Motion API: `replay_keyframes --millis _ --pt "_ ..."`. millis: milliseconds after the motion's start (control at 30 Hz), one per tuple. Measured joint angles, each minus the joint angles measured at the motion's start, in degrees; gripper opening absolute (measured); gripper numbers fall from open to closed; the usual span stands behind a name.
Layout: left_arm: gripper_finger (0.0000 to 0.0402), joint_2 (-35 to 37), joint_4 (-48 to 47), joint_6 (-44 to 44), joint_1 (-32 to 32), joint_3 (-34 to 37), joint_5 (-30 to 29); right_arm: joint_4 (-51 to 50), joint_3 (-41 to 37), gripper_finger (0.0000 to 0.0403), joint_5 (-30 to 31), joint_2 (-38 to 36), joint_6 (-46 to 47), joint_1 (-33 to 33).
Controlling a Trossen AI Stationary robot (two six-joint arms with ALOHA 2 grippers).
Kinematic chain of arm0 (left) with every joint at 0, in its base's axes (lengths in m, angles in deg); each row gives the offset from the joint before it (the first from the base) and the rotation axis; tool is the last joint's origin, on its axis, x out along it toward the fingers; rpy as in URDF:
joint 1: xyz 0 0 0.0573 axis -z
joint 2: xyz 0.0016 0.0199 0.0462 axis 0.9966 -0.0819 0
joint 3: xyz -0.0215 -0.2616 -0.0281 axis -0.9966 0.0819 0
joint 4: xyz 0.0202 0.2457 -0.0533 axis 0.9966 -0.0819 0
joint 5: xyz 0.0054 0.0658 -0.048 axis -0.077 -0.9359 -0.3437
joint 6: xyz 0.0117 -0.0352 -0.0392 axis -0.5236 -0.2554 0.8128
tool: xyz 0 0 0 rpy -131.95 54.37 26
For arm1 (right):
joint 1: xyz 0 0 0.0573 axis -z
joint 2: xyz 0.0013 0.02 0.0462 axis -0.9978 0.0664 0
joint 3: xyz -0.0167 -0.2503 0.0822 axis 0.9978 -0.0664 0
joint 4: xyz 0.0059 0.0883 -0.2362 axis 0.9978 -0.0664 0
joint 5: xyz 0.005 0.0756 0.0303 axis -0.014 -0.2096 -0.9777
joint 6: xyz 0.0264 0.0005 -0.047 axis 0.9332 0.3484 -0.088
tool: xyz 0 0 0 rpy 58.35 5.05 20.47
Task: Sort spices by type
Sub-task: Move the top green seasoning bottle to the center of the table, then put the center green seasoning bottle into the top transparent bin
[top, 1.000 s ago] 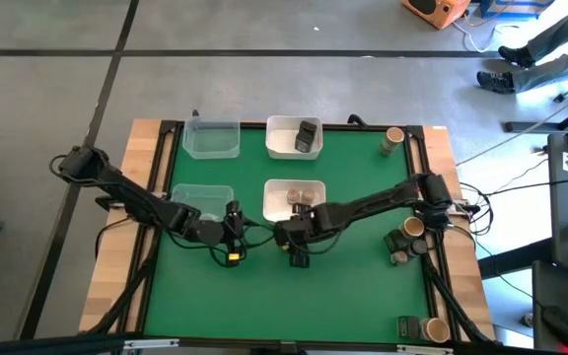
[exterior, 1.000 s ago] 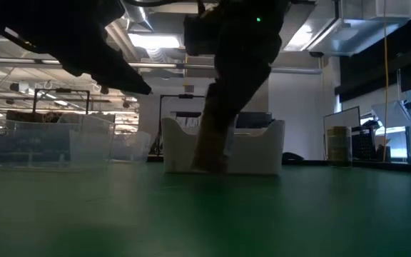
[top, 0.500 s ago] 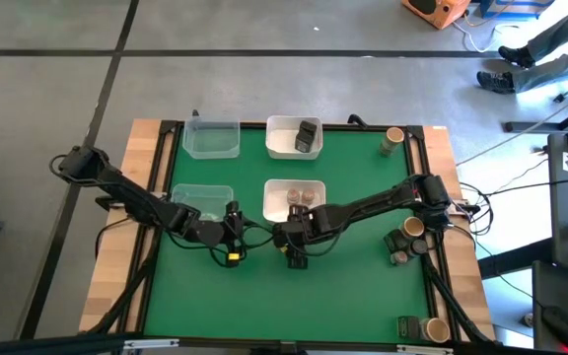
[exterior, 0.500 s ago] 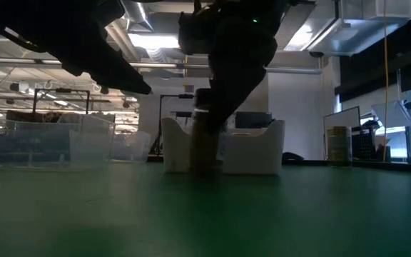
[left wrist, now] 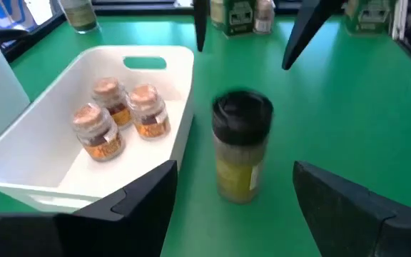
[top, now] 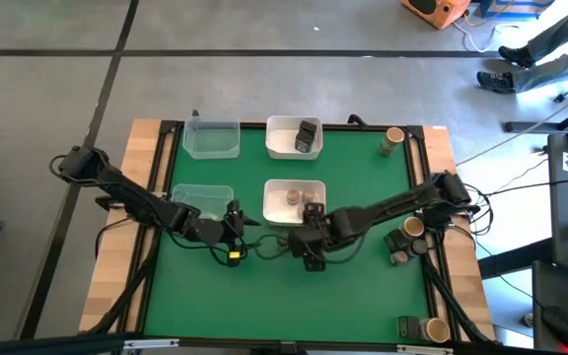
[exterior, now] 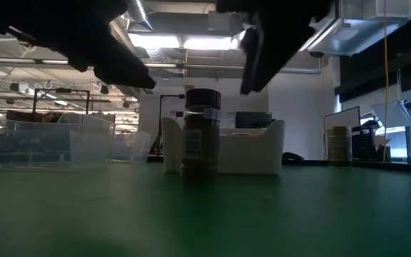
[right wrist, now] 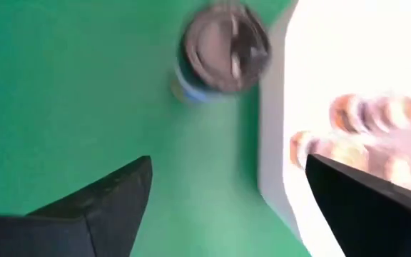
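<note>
A spice jar point(left wrist: 241, 146) with a black lid and a yellowish label stands upright on its base on the green mat, beside the near white tray point(left wrist: 184, 53). That tray holds three small brownish round jars point(left wrist: 123, 118). My right gripper point(right wrist: 228, 163) is open above the black-lidded jar point(right wrist: 223, 50), clear of it; in the low view its fingers point(exterior: 266, 50) hang over the jar point(exterior: 200, 132). My left gripper point(left wrist: 237, 207) is open, well above the table, a short way to the jar's left, touching nothing.
The far white tray point(top: 274, 128) holds a dark grey tin point(top: 308, 135). Two clear tubs point(top: 212, 138) point(top: 202, 195) sit at the left. More jars stand by the right edge point(top: 402, 237), the far right corner point(top: 393, 138) and the near right corner point(top: 422, 327).
My right gripper has set the black-lidded jar down on the mat by the near white tray, opened, let go, and risen while shifting toward the table's right edge. The jar now stands alone and upright.
</note>
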Motion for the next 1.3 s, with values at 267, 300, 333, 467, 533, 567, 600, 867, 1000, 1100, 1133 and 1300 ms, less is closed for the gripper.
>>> replay_keyframes --millis 267,300,333,467,533,567,600,867,1000,1100,1133,1300 --pt "0.0269 -0.5 2.6 -0.6 -3.2 -1.7 5.3 3.3 -11.8 0.0352 6.2 -8.0 7.7 -4.7" --pt "0.0269 -1.1 2.7 -1.3 -3.5 -2.7 5.9 4.9 -14.1 0.0351 6.8 -9.3 9.1 -5.4" --pt "0.0269 -2.0 2.7 -2.0 -3.7 -3.8 6.7 7.1 -16.4 0.0349 7.6 -10.9 10.4 -6.1" --pt "0.0269 -8.3 0.9 -5.8 -4.4 -10.1 10.0 16.4 -25.3 0.0347 11.1 -16.7 15.9 -9.0" --pt "0.0269 -11.5 -2.1 -6.6 -4.9 -13.7 10.7 20.6 -29.0 0.0347 12.8 -18.7 18.7 -10.4" --pt "0.0269 -12.8 -4.5 -6.8 -5.2 -15.5 10.7 22.4 -30.7 0.0347 13.8 -19.2 19.9 -11.0" --pt "0.0269 -14.0 -6.9 -6.8 -5.5 -17.2 10.6 24.1 -32.1 0.0347 14.9 -19.6 21.1 -11.6" --pt "0.0269 -18.6 -13.4 -5.3 -7.5 -21.9 10.7 35.2 -39.4 0.0347 20.2 -19.9 25.4 -13.7" --pt "0.0269 -19.3 -13.6 -4.5 -7.8 -21.9 13.5 38.1 -40.5 0.0347 21.5 -19.9 25.0 -13.6" --pt "0.0258 -19.9 -13.5 -4.8 -7.7 -21.9 14.0 38.1 -40.9 0.0347 24.0 -19.9 24.9 -13.6" --pt "0.025 -20.1 -13.5 -4.8 -7.7 -21.9 14.0 38.2 -41.0 0.0347 25.0 -19.9 25.0 -13.6" --pt "0.0192 -20.3 -13.1 -6.3 -7.8 -21.9 14.0 38.6 -41.0 0.0347 27.7 -19.9 24.9 -13.6"
